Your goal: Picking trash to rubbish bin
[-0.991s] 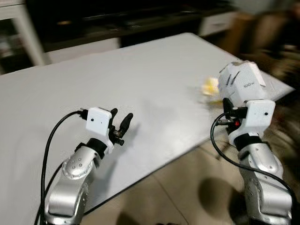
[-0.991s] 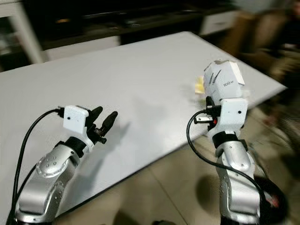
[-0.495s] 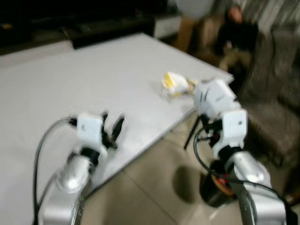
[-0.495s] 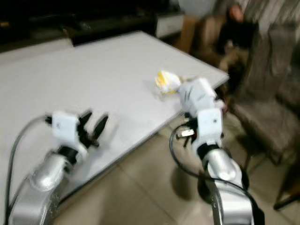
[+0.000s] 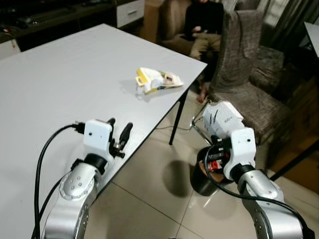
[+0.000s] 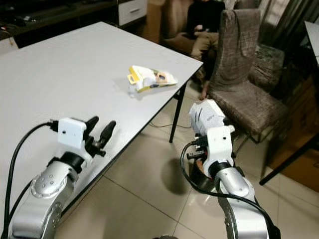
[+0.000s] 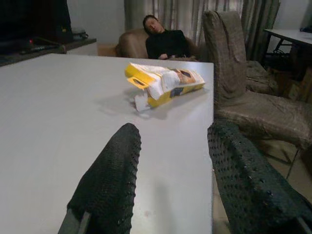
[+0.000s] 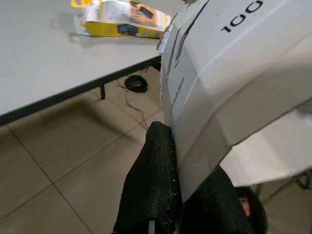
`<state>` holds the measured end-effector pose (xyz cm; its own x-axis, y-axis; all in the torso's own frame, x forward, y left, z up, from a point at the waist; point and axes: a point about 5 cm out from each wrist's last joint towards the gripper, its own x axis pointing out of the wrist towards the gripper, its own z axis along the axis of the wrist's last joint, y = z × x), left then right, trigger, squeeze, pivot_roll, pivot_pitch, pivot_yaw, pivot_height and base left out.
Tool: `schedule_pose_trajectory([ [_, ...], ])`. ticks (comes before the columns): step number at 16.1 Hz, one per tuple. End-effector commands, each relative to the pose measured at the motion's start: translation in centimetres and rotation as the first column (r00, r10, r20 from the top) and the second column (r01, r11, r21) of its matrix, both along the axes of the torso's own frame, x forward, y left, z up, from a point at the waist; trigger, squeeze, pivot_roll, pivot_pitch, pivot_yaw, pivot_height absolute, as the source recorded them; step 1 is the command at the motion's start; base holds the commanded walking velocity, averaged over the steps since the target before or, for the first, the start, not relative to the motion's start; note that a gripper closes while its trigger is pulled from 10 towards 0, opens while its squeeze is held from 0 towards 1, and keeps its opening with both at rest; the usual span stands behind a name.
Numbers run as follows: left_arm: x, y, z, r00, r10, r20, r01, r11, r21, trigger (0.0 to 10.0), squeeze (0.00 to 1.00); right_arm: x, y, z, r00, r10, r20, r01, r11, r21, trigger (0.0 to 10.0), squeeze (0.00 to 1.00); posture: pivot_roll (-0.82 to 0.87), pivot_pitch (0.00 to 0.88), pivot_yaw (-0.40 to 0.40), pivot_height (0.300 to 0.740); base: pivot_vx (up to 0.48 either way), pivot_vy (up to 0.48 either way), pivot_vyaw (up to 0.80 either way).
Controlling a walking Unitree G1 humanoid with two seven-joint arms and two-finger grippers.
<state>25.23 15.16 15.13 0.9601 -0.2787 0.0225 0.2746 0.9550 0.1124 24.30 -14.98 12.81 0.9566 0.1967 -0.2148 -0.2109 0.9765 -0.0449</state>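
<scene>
The right pincer (image 8: 185, 195) is clamped on a white carton (image 5: 222, 118), holding it off the worktop's edge and over the tiled floor (image 5: 149, 199), high above a black rubbish bin (image 5: 203, 179) that stands on the tiles below it. The left pincer (image 5: 120, 135) hangs over the white worktop (image 5: 60, 74) near its edge with its fingers (image 7: 109, 180) spread apart and nothing between them. Beyond it, close to the worktop's far corner, lies a crumpled yellow and white packet (image 5: 155, 81), well apart from both pincers. Past that corner stands a grey upholstered chair (image 5: 244, 74), and behind the chair a person (image 5: 203, 22) in dark clothes sits on a sofa. Between the worktop's edge and the chair, open floor surrounds the bin, with a thin cable (image 5: 182, 129) trailing by the worktop leg (image 5: 177, 117).
</scene>
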Motion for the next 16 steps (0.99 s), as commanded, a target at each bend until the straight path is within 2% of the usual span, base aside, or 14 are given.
schedule_pose_trajectory([
  [1,0.7,0.0,0.3,1.000,0.008,0.004,-0.008,1.000,-0.006,10.0,0.00,0.4,0.1,0.1,1.000,0.000,-0.004,0.000,1.000,-0.012,10.0,0.00,-0.01,0.064,-0.085,0.740,0.360,0.000,0.00],
  [5,1.7,0.3,0.6,1.000,-0.006,0.010,0.006,1.000,0.004,10.0,0.00,0.3,0.2,0.1,1.000,0.014,0.001,-0.014,0.999,-0.042,10.0,0.00,-0.02,0.061,-0.077,0.740,0.377,0.000,0.00],
  [8,2.2,0.5,0.8,1.000,-0.013,0.013,0.013,1.000,0.005,10.0,0.00,0.1,-0.1,-0.2,1.000,-0.011,-0.011,0.011,1.000,-0.020,10.0,0.00,-0.02,0.057,-0.070,0.740,0.380,0.000,0.00],
  [13,3.1,0.2,0.8,0.999,-0.038,0.015,0.038,0.999,0.001,10.0,0.00,-0.1,0.1,-0.6,1.000,-0.023,-0.016,0.023,1.000,-0.015,10.0,0.00,-0.02,0.029,-0.047,0.740,0.379,0.000,-0.73],
  [16,3.7,0.3,0.9,0.999,-0.048,0.018,0.048,0.999,0.006,10.0,0.00,-0.1,0.2,-0.6,1.000,-0.022,-0.007,0.021,0.999,-0.029,10.0,0.00,-0.03,0.020,-0.037,0.740,0.381,0.000,0.00],
])
